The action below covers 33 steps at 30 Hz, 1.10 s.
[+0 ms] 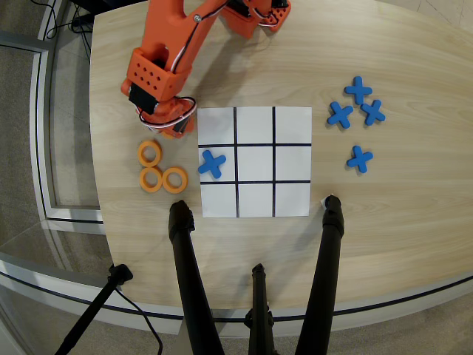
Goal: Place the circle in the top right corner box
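Observation:
Three orange rings lie on the table left of the grid: one (150, 153) above, two (151, 178) (175, 180) side by side below it. A fourth ring does not show clearly. The orange arm reaches down from the top, and its gripper (171, 127) hangs just above the upper ring, by the grid's top left corner. Its fingers are hidden under the wrist, so I cannot tell whether they are open or hold anything. The white paper grid (255, 207) lies mid-table. Its top right corner box (293, 126) is blank.
One blue cross (212, 163) lies in the grid's left middle cell. Several more blue crosses (358, 90) lie right of the grid. Black tripod legs (185, 251) (330, 244) reach onto the table's near edge below the grid. The arm's base (259, 15) is at the top.

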Each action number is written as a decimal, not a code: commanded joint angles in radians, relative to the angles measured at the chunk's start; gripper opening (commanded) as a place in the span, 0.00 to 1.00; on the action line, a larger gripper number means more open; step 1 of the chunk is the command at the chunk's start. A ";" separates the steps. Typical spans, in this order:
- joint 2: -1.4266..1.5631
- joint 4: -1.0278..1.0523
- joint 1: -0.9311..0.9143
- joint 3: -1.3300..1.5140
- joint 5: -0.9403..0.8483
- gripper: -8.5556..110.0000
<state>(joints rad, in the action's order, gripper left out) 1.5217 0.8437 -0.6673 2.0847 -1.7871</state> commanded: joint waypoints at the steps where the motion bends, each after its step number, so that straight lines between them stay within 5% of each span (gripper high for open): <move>1: -0.005 0.031 -0.034 0.017 -0.018 0.18; 7: -0.008 0.035 -0.038 0.020 -0.018 0.07; 22: 0.344 0.178 0.035 0.026 -0.018 0.07; 28: 0.594 0.310 0.347 0.057 0.081 0.07; 33: 0.543 0.106 0.618 0.034 0.290 0.07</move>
<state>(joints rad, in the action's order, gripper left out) 2.0739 1.0508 -0.1611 2.1460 -1.5739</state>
